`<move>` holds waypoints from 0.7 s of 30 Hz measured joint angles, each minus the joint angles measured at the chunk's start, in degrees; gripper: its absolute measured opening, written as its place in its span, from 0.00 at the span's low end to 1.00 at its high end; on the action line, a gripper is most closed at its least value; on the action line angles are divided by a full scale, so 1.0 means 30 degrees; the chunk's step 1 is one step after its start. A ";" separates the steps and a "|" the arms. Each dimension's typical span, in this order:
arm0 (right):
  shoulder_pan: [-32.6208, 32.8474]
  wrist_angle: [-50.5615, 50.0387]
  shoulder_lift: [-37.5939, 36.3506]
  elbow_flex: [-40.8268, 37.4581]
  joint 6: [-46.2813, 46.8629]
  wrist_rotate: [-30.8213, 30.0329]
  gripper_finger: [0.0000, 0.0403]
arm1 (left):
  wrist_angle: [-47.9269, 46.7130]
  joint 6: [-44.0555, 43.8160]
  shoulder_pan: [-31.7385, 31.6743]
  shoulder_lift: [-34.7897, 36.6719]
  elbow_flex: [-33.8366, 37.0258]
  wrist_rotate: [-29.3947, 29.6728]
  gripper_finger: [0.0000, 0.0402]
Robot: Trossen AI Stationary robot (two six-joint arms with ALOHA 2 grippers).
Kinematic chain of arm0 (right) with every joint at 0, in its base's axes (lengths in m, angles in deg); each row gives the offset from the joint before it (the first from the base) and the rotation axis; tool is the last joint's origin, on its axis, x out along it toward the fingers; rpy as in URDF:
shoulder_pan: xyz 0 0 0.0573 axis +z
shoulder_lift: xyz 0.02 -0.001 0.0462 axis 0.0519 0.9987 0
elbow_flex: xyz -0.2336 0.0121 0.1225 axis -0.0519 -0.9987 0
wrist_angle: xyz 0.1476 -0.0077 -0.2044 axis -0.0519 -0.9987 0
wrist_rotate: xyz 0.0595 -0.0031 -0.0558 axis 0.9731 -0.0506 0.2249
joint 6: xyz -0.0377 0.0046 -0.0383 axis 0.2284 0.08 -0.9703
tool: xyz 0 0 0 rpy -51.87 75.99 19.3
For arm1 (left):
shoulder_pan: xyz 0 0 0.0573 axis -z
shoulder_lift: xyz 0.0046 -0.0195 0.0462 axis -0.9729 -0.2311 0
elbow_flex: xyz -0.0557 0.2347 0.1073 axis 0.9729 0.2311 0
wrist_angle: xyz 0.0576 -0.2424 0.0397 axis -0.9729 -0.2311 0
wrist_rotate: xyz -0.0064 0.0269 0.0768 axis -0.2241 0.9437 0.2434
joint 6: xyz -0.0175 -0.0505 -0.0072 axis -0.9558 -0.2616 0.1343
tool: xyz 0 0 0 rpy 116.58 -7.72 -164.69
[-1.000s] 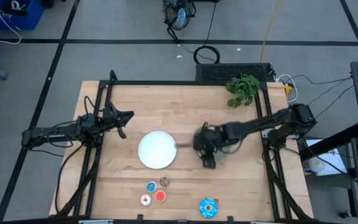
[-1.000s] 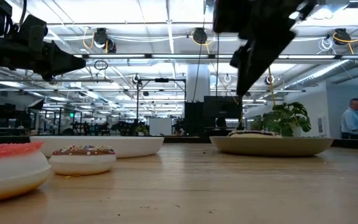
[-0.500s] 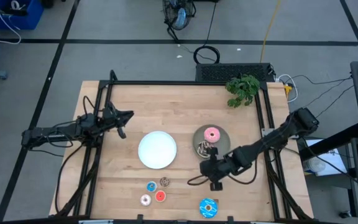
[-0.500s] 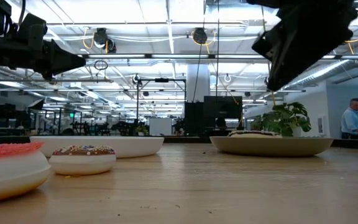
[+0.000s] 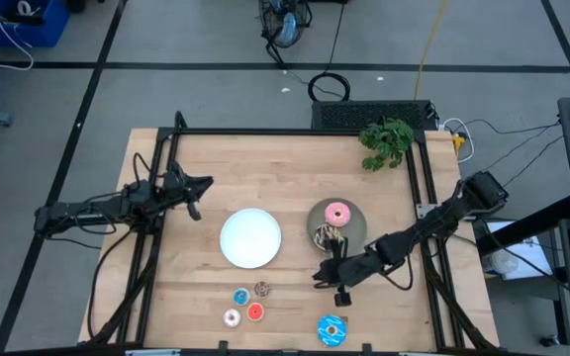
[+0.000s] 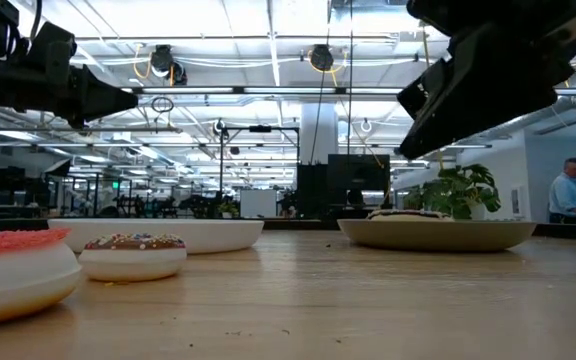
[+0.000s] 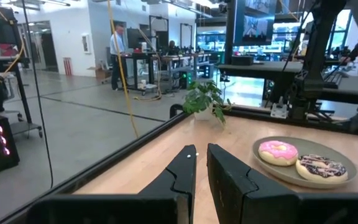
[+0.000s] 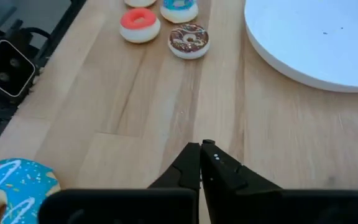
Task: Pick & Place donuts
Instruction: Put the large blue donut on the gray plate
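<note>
On the grey plate (image 5: 349,229) at centre right lie a pink donut (image 5: 337,213) and a brown sprinkled donut (image 5: 327,235). Near the front edge sit tiny blue (image 5: 240,296), brown (image 5: 262,289), white (image 5: 232,317) and red (image 5: 255,312) donuts, and a larger blue sprinkled donut (image 5: 332,329) to their right. My right gripper (image 5: 319,275) hangs shut and empty above bare wood between the grey plate and the blue sprinkled donut (image 8: 11,186). My left gripper (image 5: 196,188) waits at the left, level, shut to a thin slit (image 7: 202,165), holding nothing.
An empty white plate (image 5: 250,237) sits at the table's middle, left of the grey plate. A potted green plant (image 5: 386,140) stands at the far right corner. Black frame rails run along the table's left and right sides. Bare wood lies under my right gripper.
My right gripper has left its place over the grey plate, gone toward the table's near edge and sunk lower, its fingers tipping less steeply downward. The grey plate and its two donuts, covered by the arm before, now lie in plain view.
</note>
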 joint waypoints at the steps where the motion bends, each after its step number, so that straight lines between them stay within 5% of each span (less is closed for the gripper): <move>1: -0.0005 0.0030 0.0000 -0.0077 0.0086 -0.0005 0.00 | 0.0013 -0.0007 -0.0003 0.0001 0.0000 0.0003 0.12; 15: -0.0007 0.0074 0.0000 0.0144 0.0155 0.0018 0.01 | 0.0384 -0.0283 0.0000 -0.0006 0.0000 0.0000 0.12; 21: 0.0993 -0.4944 0.0418 0.4345 0.0839 0.0800 0.00 | 0.0572 -0.0791 0.0008 -0.0002 0.0000 -0.0029 0.12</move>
